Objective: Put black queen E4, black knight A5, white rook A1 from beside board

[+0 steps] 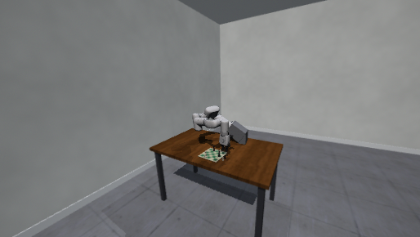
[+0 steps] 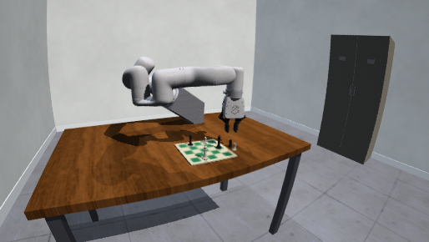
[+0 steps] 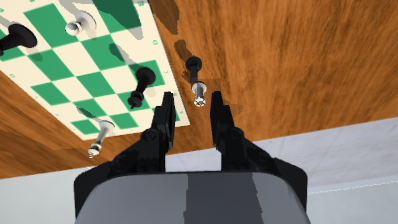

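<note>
The board (image 3: 72, 62) (image 2: 195, 159) has five rows; letters C, D and E are readable, its digits are not. A black piece (image 3: 19, 36) (image 2: 190, 140), apparently the queen, stands in row E, on the fourth square from the edge near the loose pieces. Beside that edge stand the white rook (image 3: 199, 92) (image 2: 234, 146) with its notched top and, just behind it, a short black piece (image 3: 193, 65) (image 2: 230, 143), apparently the knight. My gripper (image 3: 192, 103) (image 2: 232, 130) is partly open and empty, above them; the rook shows between its fingers in the wrist view.
On the board, a tall black piece (image 3: 144, 79) (image 2: 219, 143) stands in row C at the edge near the loose pieces. A white piece (image 3: 86, 22) stands in row E, and a tall white piece (image 3: 106, 128) (image 2: 204, 153) stands in the row at the opposite end.
</note>
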Controlling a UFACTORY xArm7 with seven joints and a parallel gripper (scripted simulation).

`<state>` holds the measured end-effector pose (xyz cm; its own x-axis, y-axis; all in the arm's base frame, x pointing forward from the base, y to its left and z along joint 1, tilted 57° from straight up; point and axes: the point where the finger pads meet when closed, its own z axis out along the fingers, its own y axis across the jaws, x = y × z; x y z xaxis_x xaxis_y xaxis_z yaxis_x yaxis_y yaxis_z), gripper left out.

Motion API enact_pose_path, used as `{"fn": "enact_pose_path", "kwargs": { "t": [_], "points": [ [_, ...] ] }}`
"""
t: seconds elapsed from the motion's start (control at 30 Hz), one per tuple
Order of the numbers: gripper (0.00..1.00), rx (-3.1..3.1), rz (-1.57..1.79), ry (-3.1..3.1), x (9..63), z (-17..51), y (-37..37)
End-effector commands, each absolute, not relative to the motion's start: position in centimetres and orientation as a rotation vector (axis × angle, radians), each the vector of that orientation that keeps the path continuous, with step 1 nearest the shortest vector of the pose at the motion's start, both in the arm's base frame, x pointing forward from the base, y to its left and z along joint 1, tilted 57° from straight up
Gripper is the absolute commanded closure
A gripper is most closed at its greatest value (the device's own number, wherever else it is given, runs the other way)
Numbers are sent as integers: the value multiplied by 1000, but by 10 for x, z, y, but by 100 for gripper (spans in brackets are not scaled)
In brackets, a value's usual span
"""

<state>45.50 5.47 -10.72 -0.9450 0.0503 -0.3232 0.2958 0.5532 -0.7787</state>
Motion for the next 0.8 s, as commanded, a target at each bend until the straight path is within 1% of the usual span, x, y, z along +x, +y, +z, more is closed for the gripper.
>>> {"fn": "enact_pose_path", "kwargs": {
  "t": [0.0,0.77],
  "points": [
    [63,285,-1334,2528,456,-110,53],
    [63,285,-1334,2528,460,-124,30]
  ]
}}
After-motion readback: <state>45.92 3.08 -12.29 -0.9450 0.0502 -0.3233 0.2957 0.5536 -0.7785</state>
